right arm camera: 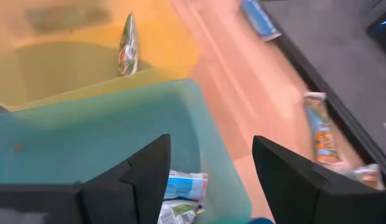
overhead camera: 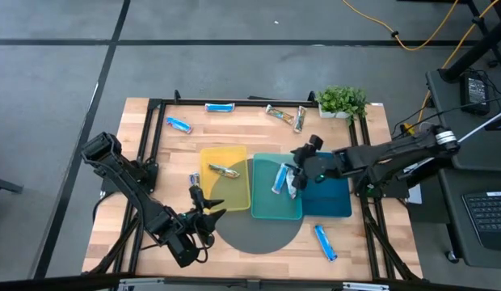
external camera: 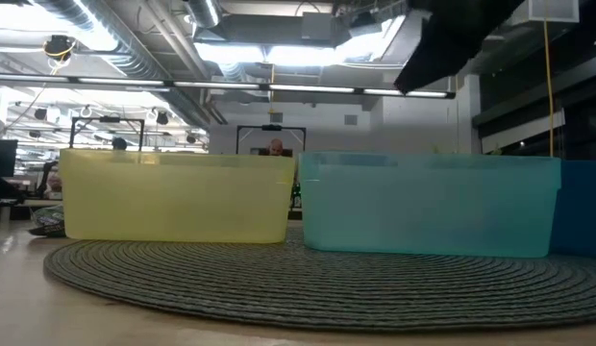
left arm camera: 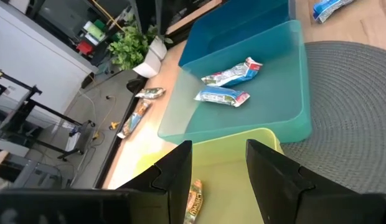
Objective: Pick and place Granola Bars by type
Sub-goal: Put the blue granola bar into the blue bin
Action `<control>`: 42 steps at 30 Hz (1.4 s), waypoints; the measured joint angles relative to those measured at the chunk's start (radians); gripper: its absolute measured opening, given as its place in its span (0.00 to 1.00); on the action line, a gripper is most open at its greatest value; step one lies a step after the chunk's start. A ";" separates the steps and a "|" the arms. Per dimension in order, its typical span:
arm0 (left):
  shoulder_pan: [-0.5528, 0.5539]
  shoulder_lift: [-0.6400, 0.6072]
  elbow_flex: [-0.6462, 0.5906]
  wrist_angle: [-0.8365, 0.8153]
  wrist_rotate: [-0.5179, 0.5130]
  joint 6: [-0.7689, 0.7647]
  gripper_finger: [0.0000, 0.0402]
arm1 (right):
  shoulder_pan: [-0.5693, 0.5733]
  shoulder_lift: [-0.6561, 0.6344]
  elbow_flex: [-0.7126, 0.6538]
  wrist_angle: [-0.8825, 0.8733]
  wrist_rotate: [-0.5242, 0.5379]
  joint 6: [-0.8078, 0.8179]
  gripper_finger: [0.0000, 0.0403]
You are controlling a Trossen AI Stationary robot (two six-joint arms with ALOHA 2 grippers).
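My left gripper (overhead camera: 208,204) (left arm camera: 218,180) is open and empty over the near left corner of the yellow tray (overhead camera: 234,194). One tan-brown bar (overhead camera: 226,170) (left arm camera: 193,200) lies in that tray. My right gripper (overhead camera: 301,155) (right arm camera: 208,168) is open and empty above the right part of the teal tray (overhead camera: 265,206), where two blue-and-white bars (overhead camera: 283,181) (left arm camera: 227,84) (right arm camera: 183,186) lie flat. Loose on the wood lie blue bars (overhead camera: 178,124) (overhead camera: 220,107) (overhead camera: 325,242) and two tan-brown bars (overhead camera: 279,113) (overhead camera: 300,119).
The yellow, teal and dark blue (overhead camera: 331,202) trays stand side by side, the yellow and teal ones partly on a round grey mat (overhead camera: 258,234) (external camera: 308,279). A potted plant (overhead camera: 342,101) stands at the far right corner. A black frame (overhead camera: 153,105) runs around the table edge.
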 joint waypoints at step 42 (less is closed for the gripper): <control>0.000 0.000 0.000 -0.003 0.016 0.090 0.36 | 0.652 0.131 -0.001 -0.197 -0.103 0.869 0.57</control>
